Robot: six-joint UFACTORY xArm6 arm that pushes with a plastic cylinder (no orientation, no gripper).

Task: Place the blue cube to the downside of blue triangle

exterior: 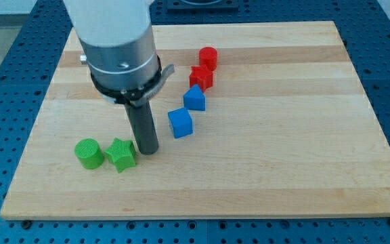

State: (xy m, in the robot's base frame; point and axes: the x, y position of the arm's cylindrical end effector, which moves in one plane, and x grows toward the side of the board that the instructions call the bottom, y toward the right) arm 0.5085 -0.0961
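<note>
The blue cube (pixel 180 123) lies near the middle of the wooden board (pixel 283 149). The blue triangle (pixel 194 98) sits just above and slightly right of it, with a small gap between them. My tip (pixel 147 150) rests on the board to the lower left of the blue cube, about a cube's width away, not touching it. The tip stands right beside the green star (pixel 121 154), on its right.
A green cylinder (pixel 88 153) sits left of the green star. A red star-like block (pixel 201 76) lies just above the blue triangle, and a red cylinder (pixel 208 57) above that. The arm's white and grey body (pixel 117 41) covers the board's upper left.
</note>
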